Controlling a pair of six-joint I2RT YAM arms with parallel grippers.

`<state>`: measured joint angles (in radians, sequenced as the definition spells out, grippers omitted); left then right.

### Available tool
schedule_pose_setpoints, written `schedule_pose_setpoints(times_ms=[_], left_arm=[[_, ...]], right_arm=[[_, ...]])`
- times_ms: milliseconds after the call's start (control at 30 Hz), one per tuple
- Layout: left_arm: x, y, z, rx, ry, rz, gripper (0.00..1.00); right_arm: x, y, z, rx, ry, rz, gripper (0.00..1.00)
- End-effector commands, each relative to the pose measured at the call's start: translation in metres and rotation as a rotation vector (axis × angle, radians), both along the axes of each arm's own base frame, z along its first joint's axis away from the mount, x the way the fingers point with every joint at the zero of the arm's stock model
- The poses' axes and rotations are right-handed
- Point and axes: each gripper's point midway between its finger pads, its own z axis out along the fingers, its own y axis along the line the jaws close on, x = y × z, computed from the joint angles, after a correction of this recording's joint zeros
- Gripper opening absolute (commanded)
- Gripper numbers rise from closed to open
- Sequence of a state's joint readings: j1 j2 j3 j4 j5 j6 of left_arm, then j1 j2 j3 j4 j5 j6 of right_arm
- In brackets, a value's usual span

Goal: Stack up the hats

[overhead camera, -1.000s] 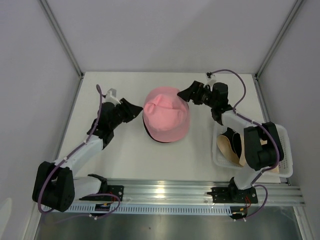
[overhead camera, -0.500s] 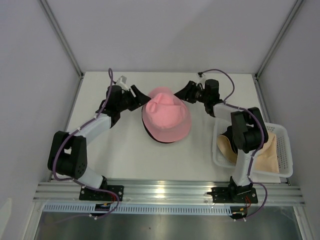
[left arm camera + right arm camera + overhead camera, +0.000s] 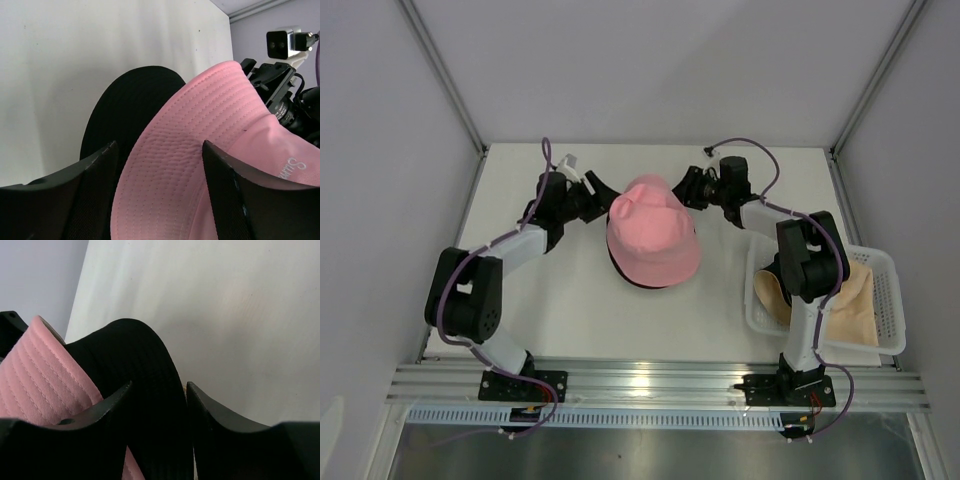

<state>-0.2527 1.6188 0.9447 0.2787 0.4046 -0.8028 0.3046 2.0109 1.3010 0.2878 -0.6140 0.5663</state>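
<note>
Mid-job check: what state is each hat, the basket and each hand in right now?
pink hat: crown up, sitting on the black hat.
black hat: underneath the pink one, only its brim showing.
beige hat: lying in the basket.
white basket: holding the beige hat.
left hand: open, straddling the pink brim.
right hand: around the black brim; clamped or not, unclear.

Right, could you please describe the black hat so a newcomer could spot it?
On the white table, find the pink hat in the middle. The black hat lies beneath it, a dark brim edge peeking out at its near side. Unlike the beige hat in the basket on the right, it is black and mostly covered.
</note>
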Motion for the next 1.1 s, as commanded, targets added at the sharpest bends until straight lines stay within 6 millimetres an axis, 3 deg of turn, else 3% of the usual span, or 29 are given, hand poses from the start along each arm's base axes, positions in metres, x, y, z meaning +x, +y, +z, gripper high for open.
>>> schedule_pose_setpoints(times_ms=[0,100,300,600,667,800,867,933,967,1033,1067], left_arm=[[-0.003,0.004,-0.019,-0.004,0.050,0.008,0.72],[-0.013,0.010,-0.034,-0.052,0.104,0.016,0.73],[-0.026,-0.001,-0.020,-0.140,0.041,-0.070,0.71],[-0.044,-0.009,-0.002,-0.248,0.006,-0.116,0.72],[-0.046,-0.005,-0.002,-0.256,0.015,-0.089,0.82],[-0.051,0.013,-0.010,-0.215,0.048,-0.020,0.86],[-0.053,0.028,-0.019,-0.154,0.075,0.034,0.87],[-0.059,0.037,-0.014,-0.100,0.076,0.063,0.87],[-0.058,0.043,-0.012,-0.050,0.053,0.079,0.87],[-0.063,0.051,-0.001,0.010,0.038,0.094,0.88],[-0.065,0.054,0.002,0.028,0.034,0.105,0.88]], right_arm=[[-0.003,0.012,-0.002,-0.054,-0.016,0.037,0.49],[-0.008,0.012,-0.015,-0.087,0.008,0.044,0.50],[-0.012,0.006,-0.034,-0.134,0.059,0.034,0.55],[-0.014,0.002,-0.035,-0.187,0.062,-0.007,0.61],[-0.013,-0.002,-0.035,-0.209,0.065,-0.033,0.67],[-0.001,-0.031,-0.035,-0.316,0.101,-0.162,0.78],[0.009,-0.056,-0.015,-0.331,0.123,-0.230,0.85],[0.015,-0.073,0.011,-0.326,0.105,-0.266,0.92],[0.019,-0.093,0.041,-0.343,0.068,-0.316,0.95],[0.014,-0.114,0.068,-0.390,0.045,-0.368,0.99],[0.011,-0.131,0.098,-0.428,-0.022,-0.422,0.99]])
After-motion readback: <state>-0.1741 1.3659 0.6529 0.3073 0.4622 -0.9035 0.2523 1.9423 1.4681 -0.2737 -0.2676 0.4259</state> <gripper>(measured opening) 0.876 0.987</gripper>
